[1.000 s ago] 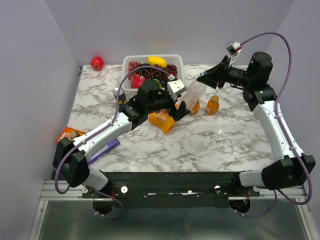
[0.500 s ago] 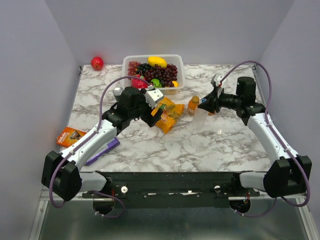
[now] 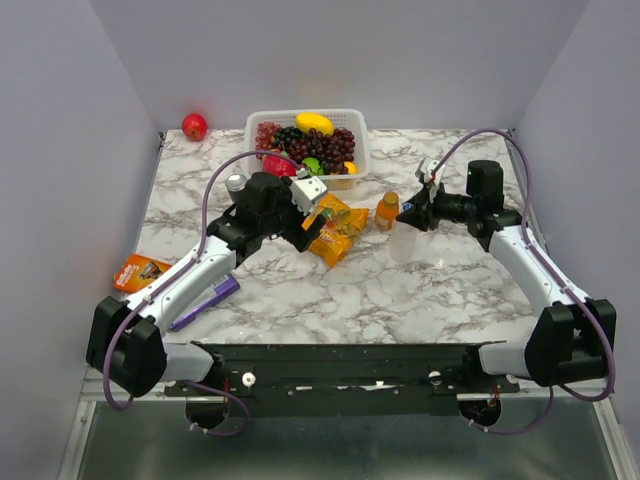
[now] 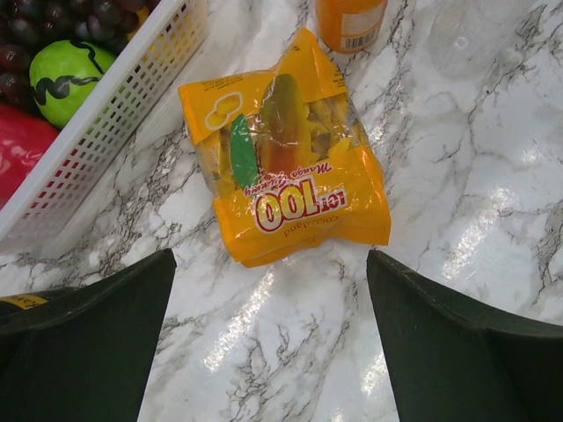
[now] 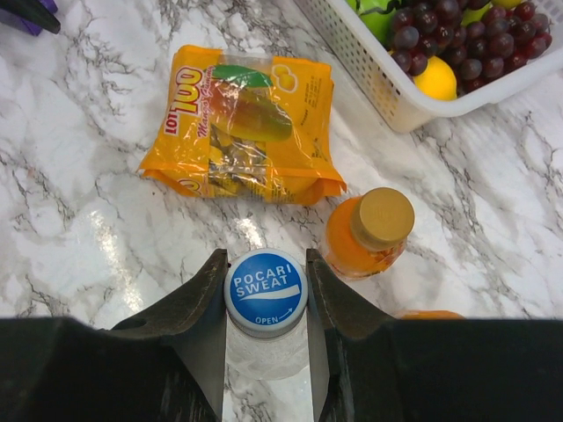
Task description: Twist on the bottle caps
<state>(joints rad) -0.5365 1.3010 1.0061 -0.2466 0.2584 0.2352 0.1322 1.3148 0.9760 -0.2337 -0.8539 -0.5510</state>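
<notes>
- Grey-veined marble forms the bench (image 3: 400,290), which is closed in by plain pale walls; a white basket (image 4: 114,114) of fruit is set at the back.
- The clear bottle (image 5: 264,353) is stood upright right of the bench's middle, with the white cap (image 5: 266,293) already seated on its mouth. How far the cap is threaded cannot be told.
- The right pincer (image 5: 266,260) is closed partway about the top of that bottle, with a finger pressed to either side at cap height. Whether the cap or the neck is pinched cannot be told.
- The left pincer (image 4: 271,281) is spread wide and nothing is held in it. It is hung over a yellow snack packet (image 4: 290,185), well apart from the clear bottle.
- An orange bottle (image 5: 347,251), its gold cap (image 5: 381,218) in place, is stood just beside one finger of the right pincer.
- Since the body is not braced by the other arm, a twist would probably spin the whole light bottle instead of tightening the cap.
- The clear bottle could be tipped by any sideways drag, and the orange bottle could be knocked by the finger next to it.
- If the cap is seated askew, the thread could be crossed when it is turned.
</notes>
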